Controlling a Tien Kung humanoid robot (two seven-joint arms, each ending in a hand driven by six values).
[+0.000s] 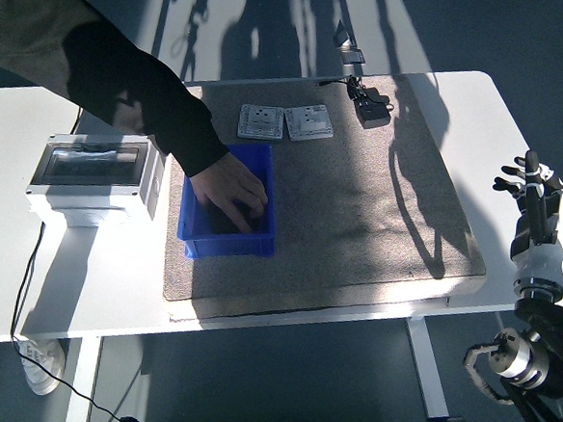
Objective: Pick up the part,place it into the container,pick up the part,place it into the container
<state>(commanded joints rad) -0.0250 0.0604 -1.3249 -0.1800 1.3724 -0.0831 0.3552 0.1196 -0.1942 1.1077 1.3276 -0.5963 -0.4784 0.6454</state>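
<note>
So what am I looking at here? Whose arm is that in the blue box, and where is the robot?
This picture comes from a camera high on the robot, looking down over a white table. The robot's own right hand shows at the right edge, beside the table, with its fingers open and holding nothing. Its left hand is out of the picture. The arm in the dark sleeve belongs to a person, whose hand reaches into the blue box; I cannot tell what it touches inside. The box sits on a brown mat. Also on the mat are two grey plates and a black plug. A grey box with a clear lid stands on the left.
</note>
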